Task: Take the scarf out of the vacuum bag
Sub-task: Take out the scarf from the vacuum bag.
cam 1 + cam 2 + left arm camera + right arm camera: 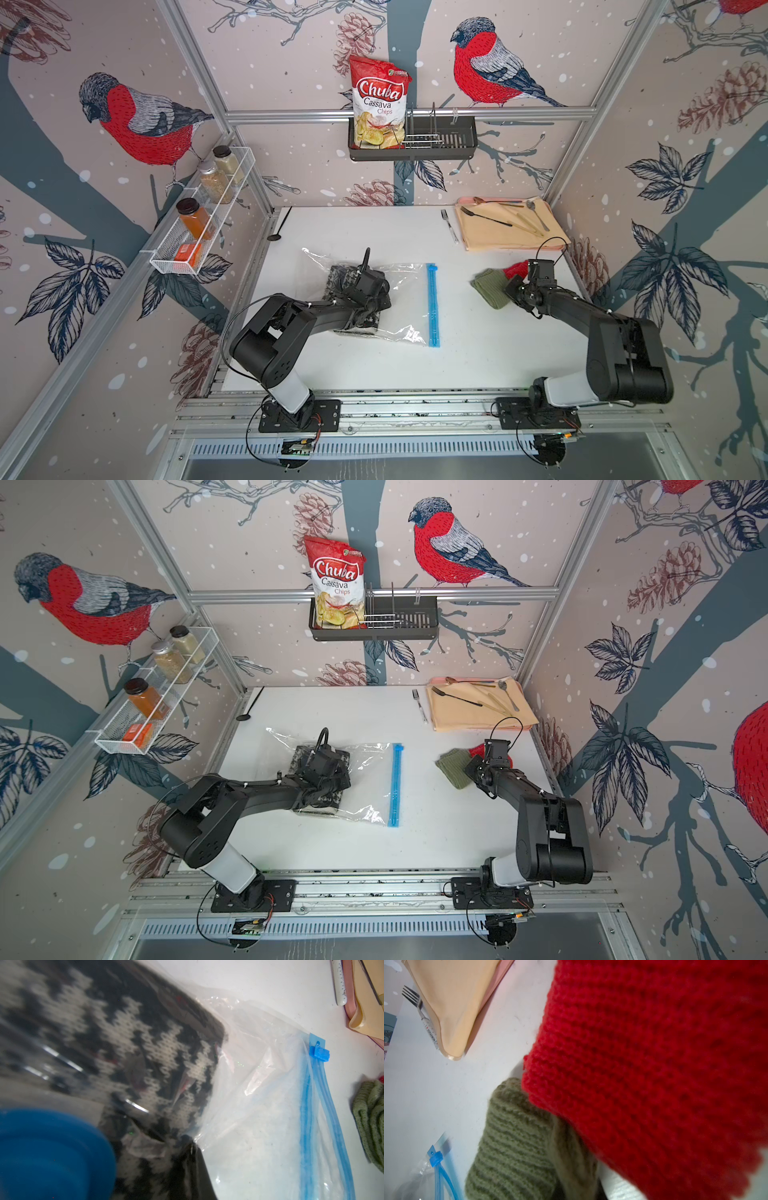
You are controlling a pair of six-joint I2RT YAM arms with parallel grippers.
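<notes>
**Inspector:** State of the fingers?

**Onlooker:** The left gripper (374, 293) had its fingers clenched, low over the scarf (337, 276). I couldn't tell whether they pinched plastic. The right gripper (515, 291) was clenched too, at the olive knit (490, 286) and red knit (516, 268), well apart from the bag. Whether it held anything was unclear.

**Inspector:** And the scarf?

**Onlooker:** It was folded inside the vacuum bag (409, 286), beside the blue valve (52, 1153). Empty film lay between it and the zip strip (433, 305). The bag lay flat on the worktop (457, 353).

**Inspector:** Recommendation?

**Onlooker:** I'd pin the valve end with one arm and enter at the zip with the other. Grip the scarf's near edge and draw it out low. Lifted, that slippery film would likely follow.
</notes>
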